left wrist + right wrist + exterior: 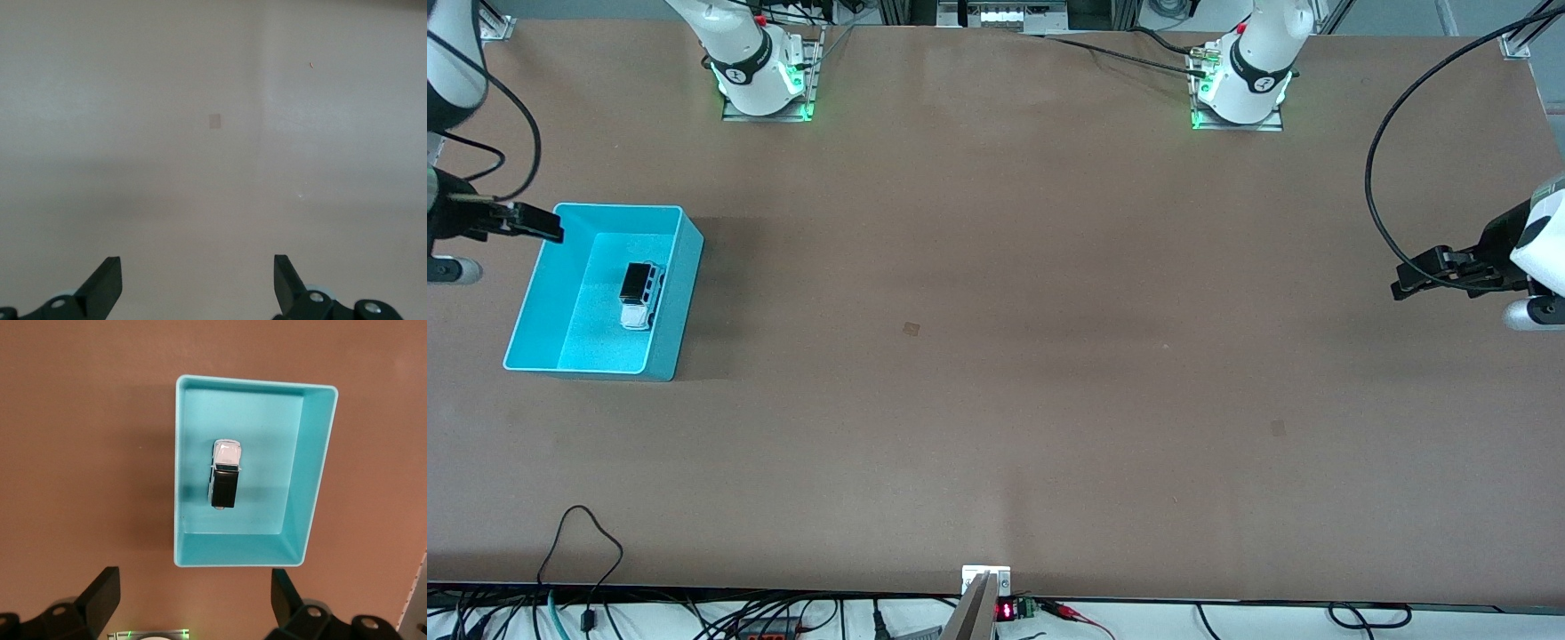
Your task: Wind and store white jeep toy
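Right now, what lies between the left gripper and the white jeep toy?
Only bare tabletop and the teal bin's wall: the white jeep toy sits in the bin, the open left gripper hangs at the left arm's end. The front view shows it.

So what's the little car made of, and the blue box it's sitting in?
The white jeep toy looks like hard plastic or painted metal: a smooth white hood and a black ribbed roof, though the look alone can't settle which. The teal bin looks like moulded plastic: thin even walls, rounded corners and a smooth, slightly shiny finish.
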Action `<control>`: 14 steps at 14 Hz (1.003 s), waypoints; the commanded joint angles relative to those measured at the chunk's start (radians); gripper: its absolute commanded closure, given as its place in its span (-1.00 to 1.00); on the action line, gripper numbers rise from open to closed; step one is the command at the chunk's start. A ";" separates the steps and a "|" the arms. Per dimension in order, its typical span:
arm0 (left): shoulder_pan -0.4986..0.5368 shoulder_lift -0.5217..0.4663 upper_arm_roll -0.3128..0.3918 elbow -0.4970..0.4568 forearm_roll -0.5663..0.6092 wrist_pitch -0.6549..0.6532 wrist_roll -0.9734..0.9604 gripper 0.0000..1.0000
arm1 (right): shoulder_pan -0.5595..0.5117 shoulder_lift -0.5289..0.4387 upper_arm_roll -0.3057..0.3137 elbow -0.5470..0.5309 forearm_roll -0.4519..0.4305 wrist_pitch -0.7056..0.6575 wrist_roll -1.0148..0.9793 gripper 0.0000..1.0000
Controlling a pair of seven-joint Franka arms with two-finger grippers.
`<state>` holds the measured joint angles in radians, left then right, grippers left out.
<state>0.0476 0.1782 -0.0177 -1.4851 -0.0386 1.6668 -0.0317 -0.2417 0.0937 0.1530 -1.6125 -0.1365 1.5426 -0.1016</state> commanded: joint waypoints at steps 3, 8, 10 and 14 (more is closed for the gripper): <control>0.005 0.000 -0.001 0.012 -0.004 -0.013 0.016 -1.00 | -0.010 0.001 0.006 0.059 0.078 -0.027 -0.003 -1.00; 0.005 0.000 -0.001 0.014 -0.004 -0.018 0.016 -1.00 | -0.008 0.023 0.003 0.075 0.083 -0.072 0.002 -1.00; 0.003 0.001 -0.001 0.012 -0.004 -0.016 0.006 -1.00 | 0.062 0.023 -0.018 0.075 0.078 -0.067 0.005 -1.00; 0.003 0.001 -0.001 0.012 -0.004 -0.016 0.004 -1.00 | 0.209 0.026 -0.184 0.069 0.083 -0.022 0.002 -1.00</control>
<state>0.0478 0.1783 -0.0177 -1.4851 -0.0386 1.6651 -0.0322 -0.0858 0.1104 0.0351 -1.5671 -0.0684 1.5214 -0.0987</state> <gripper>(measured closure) 0.000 0.000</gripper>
